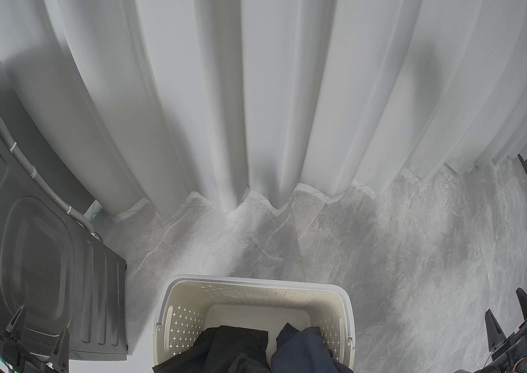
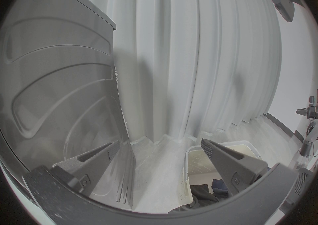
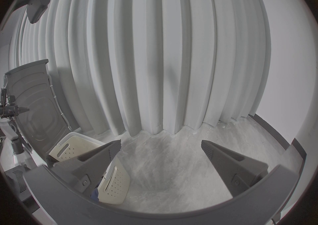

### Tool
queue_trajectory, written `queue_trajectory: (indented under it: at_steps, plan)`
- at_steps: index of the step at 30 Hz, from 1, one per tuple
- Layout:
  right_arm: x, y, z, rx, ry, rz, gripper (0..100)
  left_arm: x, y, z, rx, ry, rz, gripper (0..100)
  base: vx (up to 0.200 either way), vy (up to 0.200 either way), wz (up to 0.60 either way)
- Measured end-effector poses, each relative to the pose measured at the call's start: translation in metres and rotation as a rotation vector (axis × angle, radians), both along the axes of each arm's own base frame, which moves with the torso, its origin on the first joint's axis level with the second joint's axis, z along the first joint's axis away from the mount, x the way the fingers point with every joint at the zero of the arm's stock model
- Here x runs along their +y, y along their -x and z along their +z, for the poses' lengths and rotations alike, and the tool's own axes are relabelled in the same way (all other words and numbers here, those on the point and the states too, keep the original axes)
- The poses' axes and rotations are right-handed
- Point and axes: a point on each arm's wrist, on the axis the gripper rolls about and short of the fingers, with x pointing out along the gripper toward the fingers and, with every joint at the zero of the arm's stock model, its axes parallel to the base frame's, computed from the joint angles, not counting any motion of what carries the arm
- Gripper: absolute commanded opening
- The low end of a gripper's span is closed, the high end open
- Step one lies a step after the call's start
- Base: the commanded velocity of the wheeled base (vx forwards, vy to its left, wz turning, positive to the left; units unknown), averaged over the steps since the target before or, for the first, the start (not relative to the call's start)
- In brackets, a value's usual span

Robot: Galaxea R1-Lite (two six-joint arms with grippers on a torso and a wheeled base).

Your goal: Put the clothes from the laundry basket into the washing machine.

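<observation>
You have the basket (image 1: 258, 282) on the floor (image 1: 417, 259), near and centre, with dark clothes (image 1: 230, 349) heaped at its near end and the washer (image 1: 49, 275) just to its left. Both pincers are spread wide and empty: the left gripper (image 1: 43, 325) near-left by the washer, the right gripper (image 1: 504, 305) well right of the basket.

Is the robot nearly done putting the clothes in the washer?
Not yet; it looks like the very start. Done: nothing so far, since the black garment and the navy garment lie in the laundry basket. In hand: nothing; the left gripper and right gripper are open and empty, one on each side of the basket. Left: lifting the clothes into the washing machine on the robot's left.
</observation>
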Motion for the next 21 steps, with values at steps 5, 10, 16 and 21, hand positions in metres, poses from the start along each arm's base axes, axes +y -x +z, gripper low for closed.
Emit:
queue_trajectory:
  at_steps: [5,10,16,21]
  plan:
    - [0.0,0.0,0.0,0.0,0.0,0.0,100,0.0,0.0,0.0,0.0,0.003,0.002,100,-0.12,0.0,0.0]
    - [0.0,0.0,0.0,0.0,0.0,0.0,100,0.0001,0.0,0.0,0.0,0.003,0.001,100,-0.2,0.0,0.0]
    - [0.0,0.0,0.0,0.0,0.0,0.0,100,0.0,0.0,0.0,0.0,0.003,0.002,100,-0.2,0.0,0.0]
    - [0.0,0.0,-0.0001,0.001,0.0,0.0,100,0.0001,0.0,0.0,0.0,0.003,0.001,100,-0.2,0.0,0.0]
